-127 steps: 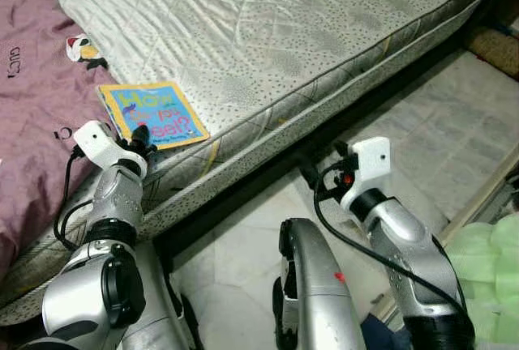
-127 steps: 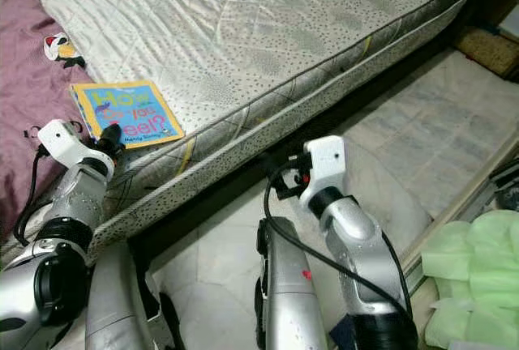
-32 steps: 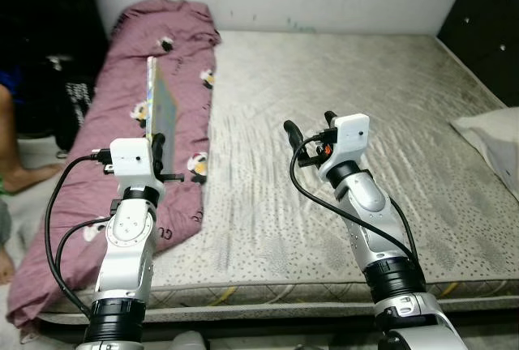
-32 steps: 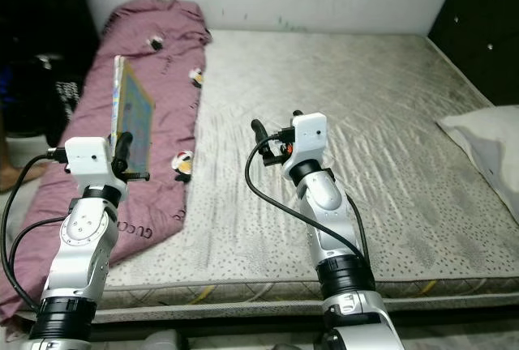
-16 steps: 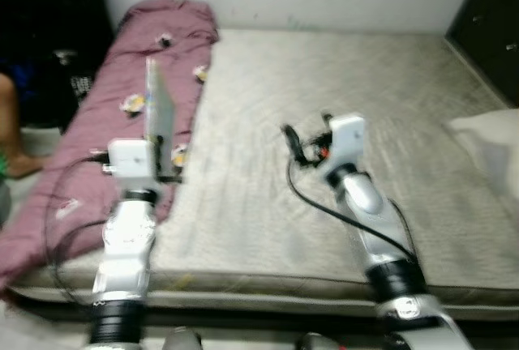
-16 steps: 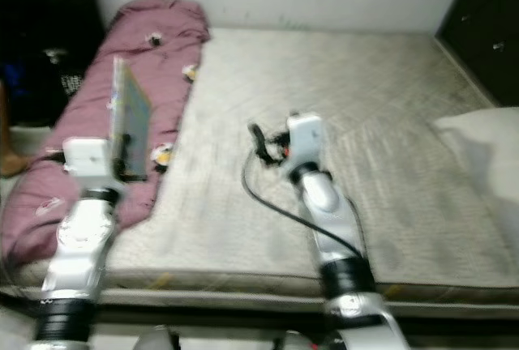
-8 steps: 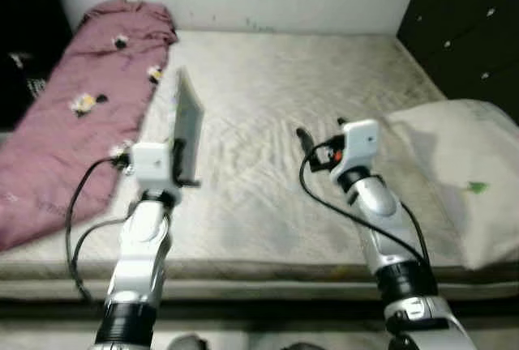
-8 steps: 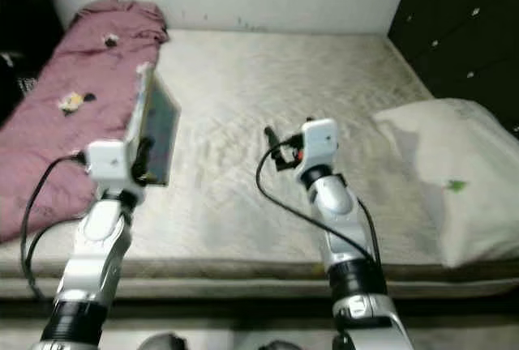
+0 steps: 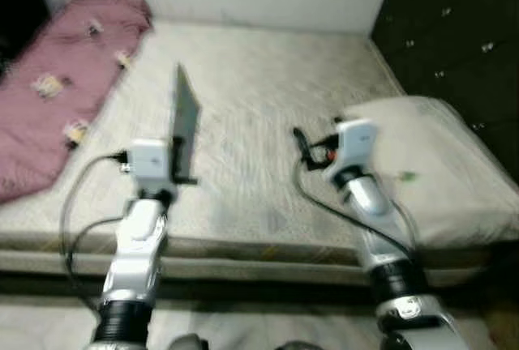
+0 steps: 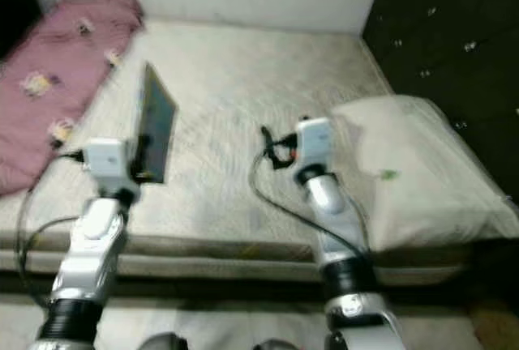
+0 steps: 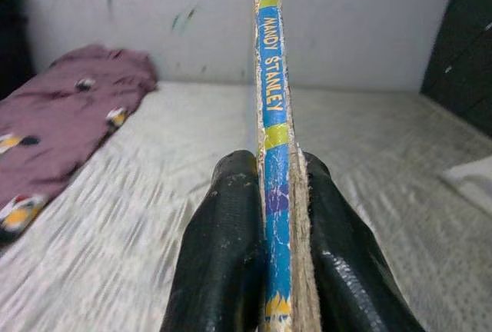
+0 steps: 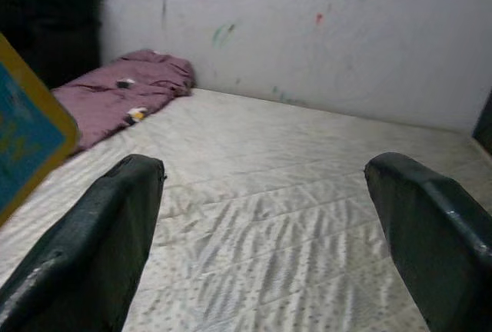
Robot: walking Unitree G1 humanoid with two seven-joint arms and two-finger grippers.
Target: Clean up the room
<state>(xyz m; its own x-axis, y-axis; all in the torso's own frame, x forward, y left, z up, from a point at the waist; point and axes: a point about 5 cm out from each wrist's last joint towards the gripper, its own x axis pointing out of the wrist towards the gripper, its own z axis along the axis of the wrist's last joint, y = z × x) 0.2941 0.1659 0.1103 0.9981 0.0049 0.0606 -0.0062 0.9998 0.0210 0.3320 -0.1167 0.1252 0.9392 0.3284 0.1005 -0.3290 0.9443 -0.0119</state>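
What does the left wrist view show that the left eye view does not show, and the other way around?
Left wrist view alone: the book's blue spine with the printed name MANDY STANLEY, and the left gripper's fingers pressed on both sides of it.

Left eye view alone: the whole scene from above, with the right gripper raised over the mattress, the pillow, and both silver arms.

Both: the book held upright in the left gripper, the mattress, the purple blanket and the white wall.
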